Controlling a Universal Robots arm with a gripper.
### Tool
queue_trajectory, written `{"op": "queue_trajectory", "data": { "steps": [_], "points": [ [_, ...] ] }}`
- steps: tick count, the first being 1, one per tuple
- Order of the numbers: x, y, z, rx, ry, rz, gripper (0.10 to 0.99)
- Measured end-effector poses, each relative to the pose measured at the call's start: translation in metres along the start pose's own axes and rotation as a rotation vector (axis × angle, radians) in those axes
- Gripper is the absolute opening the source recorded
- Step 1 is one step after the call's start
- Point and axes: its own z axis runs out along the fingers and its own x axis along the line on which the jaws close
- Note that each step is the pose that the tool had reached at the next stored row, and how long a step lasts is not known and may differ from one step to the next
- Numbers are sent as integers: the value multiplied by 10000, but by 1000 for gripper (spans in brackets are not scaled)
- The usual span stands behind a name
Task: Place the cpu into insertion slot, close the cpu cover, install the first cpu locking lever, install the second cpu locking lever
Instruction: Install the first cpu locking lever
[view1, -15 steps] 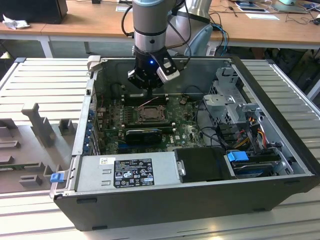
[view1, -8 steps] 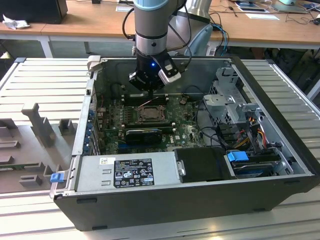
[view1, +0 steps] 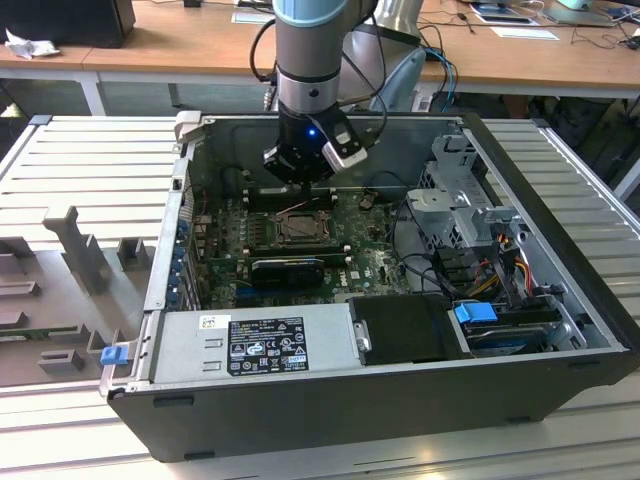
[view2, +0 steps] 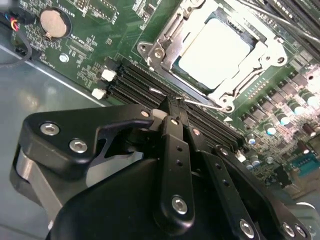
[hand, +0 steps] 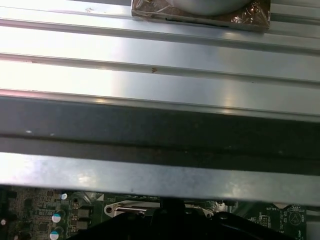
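The cpu, pale silver, lies flat in the insertion slot on the green motherboard. The cpu cover, a bright metal frame, lies down around it. A thin wire locking lever runs along the socket's edge on the side nearest the gripper. My gripper is shut, its black fingertips right at that lever; they do not pinch the wire. In the exterior view the gripper hangs inside the open computer case, just behind the socket.
Black memory slots lie between gripper and socket, with a coin battery farther off. A long black expansion card sits in front of the socket. A power supply, a drive cage and coloured cables crowd the case.
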Motion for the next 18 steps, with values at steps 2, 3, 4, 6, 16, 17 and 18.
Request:
{"op": "queue_trajectory", "data": {
  "steps": [2,3,4,6,16,17,18],
  "points": [
    [-13,-4,24,0,-1,0,106],
    [-18,-5,34,0,0,0,106],
    [-21,-6,41,1,0,-1,106],
    [-32,-9,58,0,-1,0,106],
    [-63,-21,140,9,2,-7,106],
    [-62,-22,151,15,1,-8,106],
    [-61,-25,175,16,2,-9,106]
  ]
}}
